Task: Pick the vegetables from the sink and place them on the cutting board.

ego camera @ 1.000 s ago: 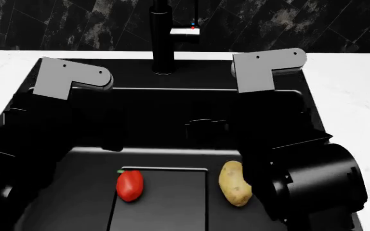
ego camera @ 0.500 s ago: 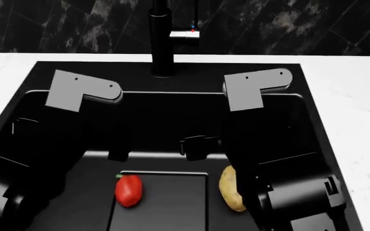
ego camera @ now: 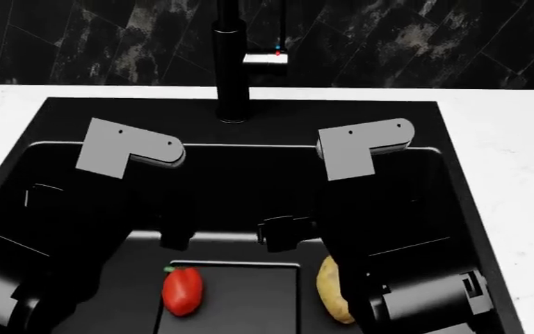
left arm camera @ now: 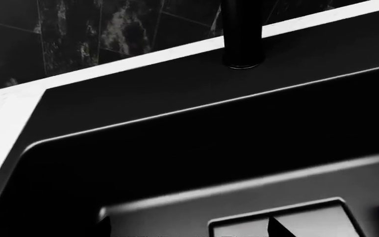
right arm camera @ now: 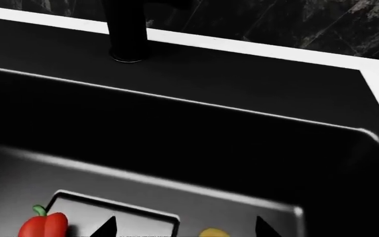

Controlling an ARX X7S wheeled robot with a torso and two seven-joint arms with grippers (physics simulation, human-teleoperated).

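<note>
In the head view, the grey left arm bracket (ego camera: 128, 154) is being carried to the right and lower in the frame, and the grey right arm bracket (ego camera: 360, 149) is being carried to the left and lower. The potato (ego camera: 333, 289) is being covered more by the right arm. The whole view is being tilted, so the faucet (ego camera: 233, 62) is sitting lower.

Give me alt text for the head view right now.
A red bell pepper and a tan potato lie apart on the floor of a black sink, both black robot arms reaching in over them. A black faucet stands behind, with white countertop around.
</note>
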